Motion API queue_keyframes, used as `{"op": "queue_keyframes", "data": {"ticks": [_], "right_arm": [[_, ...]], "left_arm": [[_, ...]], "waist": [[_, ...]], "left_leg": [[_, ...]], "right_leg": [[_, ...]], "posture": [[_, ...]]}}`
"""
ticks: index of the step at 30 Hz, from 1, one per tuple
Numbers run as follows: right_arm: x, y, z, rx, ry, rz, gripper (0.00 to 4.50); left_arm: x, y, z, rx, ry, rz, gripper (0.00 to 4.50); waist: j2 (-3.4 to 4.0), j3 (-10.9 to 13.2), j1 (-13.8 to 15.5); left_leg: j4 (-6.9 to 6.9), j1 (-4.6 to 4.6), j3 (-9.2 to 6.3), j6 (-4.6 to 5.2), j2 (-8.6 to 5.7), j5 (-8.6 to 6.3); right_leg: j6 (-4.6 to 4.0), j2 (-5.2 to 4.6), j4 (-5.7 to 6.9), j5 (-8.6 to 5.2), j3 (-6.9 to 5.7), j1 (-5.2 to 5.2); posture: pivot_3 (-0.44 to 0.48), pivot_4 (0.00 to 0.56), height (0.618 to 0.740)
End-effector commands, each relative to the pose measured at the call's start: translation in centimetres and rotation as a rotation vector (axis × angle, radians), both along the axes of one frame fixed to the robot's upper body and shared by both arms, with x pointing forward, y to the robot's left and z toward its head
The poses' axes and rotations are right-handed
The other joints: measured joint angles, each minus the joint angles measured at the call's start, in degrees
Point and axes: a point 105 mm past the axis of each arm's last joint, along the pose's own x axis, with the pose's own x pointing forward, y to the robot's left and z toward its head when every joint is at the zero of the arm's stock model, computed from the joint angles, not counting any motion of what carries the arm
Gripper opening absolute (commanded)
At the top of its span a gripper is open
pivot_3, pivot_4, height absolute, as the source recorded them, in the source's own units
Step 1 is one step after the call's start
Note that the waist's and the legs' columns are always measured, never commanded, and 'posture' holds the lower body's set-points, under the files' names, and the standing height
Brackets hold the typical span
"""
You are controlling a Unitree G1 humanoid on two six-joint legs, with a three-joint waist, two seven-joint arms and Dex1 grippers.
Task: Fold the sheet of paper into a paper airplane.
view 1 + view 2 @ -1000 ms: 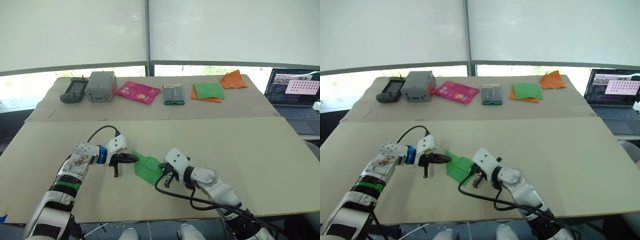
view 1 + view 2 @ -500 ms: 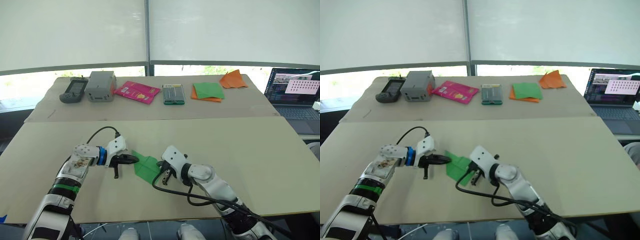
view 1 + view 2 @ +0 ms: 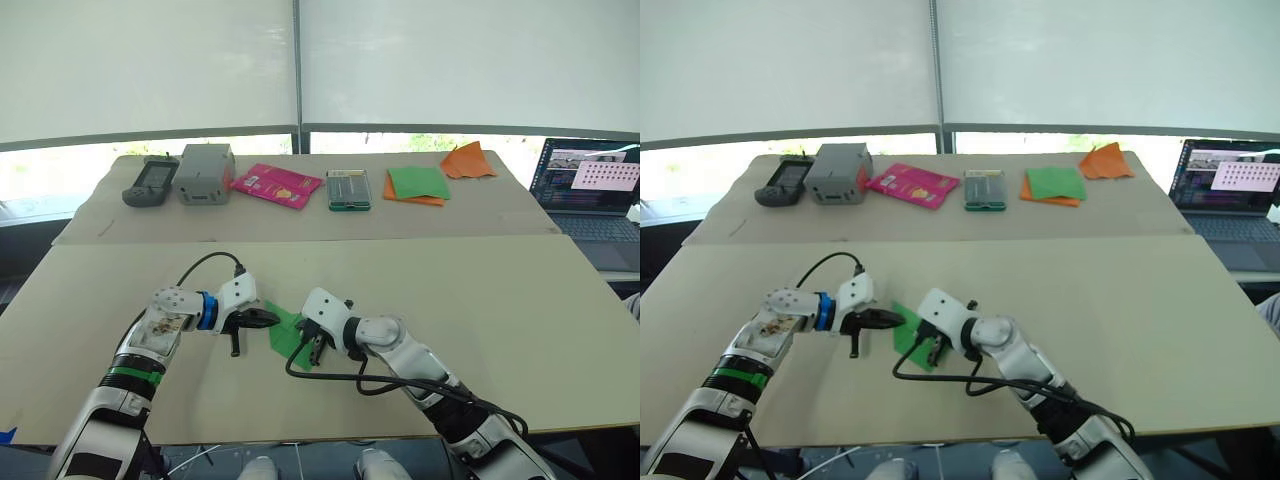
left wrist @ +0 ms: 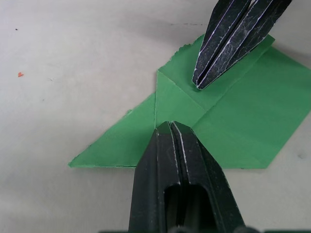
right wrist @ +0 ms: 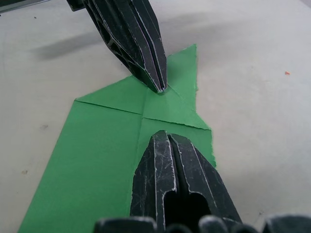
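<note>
The sheet of paper [image 3: 284,333] lies flat on the near table, bright green, partly folded, with triangular flaps meeting at creases [image 4: 233,126]. My left gripper [image 3: 270,319] is shut, and its tip rests on the paper's left part where the folds meet [image 4: 170,126]. My right gripper [image 3: 312,348] is also shut. It reaches over the paper from the right, and its tip [image 5: 167,134] presses on the sheet a short way from the left gripper's tip [image 5: 158,87]. The right gripper covers part of the sheet in the eye views.
On the far table stand a handheld device [image 3: 150,181], a grey box [image 3: 205,173], a pink packet [image 3: 277,185], a small green-edged case [image 3: 348,189], a green-and-orange stack of sheets [image 3: 417,184] and an orange pointed paper piece [image 3: 469,160]. An open laptop [image 3: 592,185] is at the right.
My right gripper has slid left across the green paper, closer to the left gripper's tip, and covers more of the sheet. The left gripper has stayed in place.
</note>
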Motion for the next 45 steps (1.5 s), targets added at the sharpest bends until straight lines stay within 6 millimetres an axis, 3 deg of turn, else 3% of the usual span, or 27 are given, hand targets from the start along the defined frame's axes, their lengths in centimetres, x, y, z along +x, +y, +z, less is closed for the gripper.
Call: {"op": "queue_keyframes", "data": {"ticks": [1, 15, 22, 33, 42, 45], "right_arm": [[-1.4, 0.6, -1.6, -0.042, 0.036, 0.067, 0.03], [-2.6, 0.5, -2.1, -0.067, 0.045, 0.131, 0.03], [-3.4, -1.1, -4.0, -0.119, 0.127, 0.093, 0.03], [-5.2, -4.0, -7.1, -0.106, 0.399, -0.067, 0.03], [-5.7, -5.1, -6.4, -0.039, 0.434, -0.127, 0.03], [-5.9, -4.7, -4.7, 0.017, 0.373, -0.090, 0.03]], "left_arm": [[-1.2, 0.9, -2.8, 0.079, 0.087, 0.013, 0.00], [-1.6, 1.4, -2.9, 0.092, 0.087, 0.019, 0.00], [-1.7, 1.7, -3.0, 0.096, 0.089, 0.022, 0.00], [-1.8, 1.7, -2.9, 0.100, 0.090, 0.013, 0.00], [-1.9, 1.6, -3.0, 0.102, 0.093, 0.006, 0.00], [-1.9, 1.5, -3.0, 0.100, 0.093, 0.005, 0.00]], "waist": [[0.01, -0.01, -0.01], [0.04, -0.03, -0.03], [0.06, -0.05, -0.04], [0.18, -0.56, 0.14], [0.18, -0.73, 0.15], [0.15, -0.71, 0.33]], "left_leg": [[0.00, 0.00, 0.00, 0.00, 0.00, 0.00], [-0.03, 0.05, 0.00, 0.00, 0.00, 0.00], [-0.05, 0.05, 0.01, 0.00, 0.00, -0.01], [-0.05, 0.16, 0.01, 0.01, 0.00, -0.11], [-0.05, 0.23, 0.00, -0.07, 0.00, -0.24], [-0.05, 0.23, 0.00, -0.08, 0.00, -0.24]], "right_leg": [[0.00, 0.00, 0.00, 0.00, 0.00, 0.00], [-0.02, 0.00, -0.01, -0.03, 0.00, 0.03], [-0.01, 0.00, -0.04, -0.07, 0.00, 0.04], [-0.06, -0.02, -0.11, -0.20, 0.01, 0.20], [-0.06, -0.03, -0.12, -0.33, 0.00, 0.28], [-0.06, -0.03, -0.14, -0.34, 0.00, 0.27]], "posture": [[0.000, 0.150, 0.740], [0.000, 0.150, 0.740], [0.000, 0.150, 0.740], [0.000, 0.150, 0.740], [0.000, 0.150, 0.740], [0.000, 0.150, 0.740]]}}
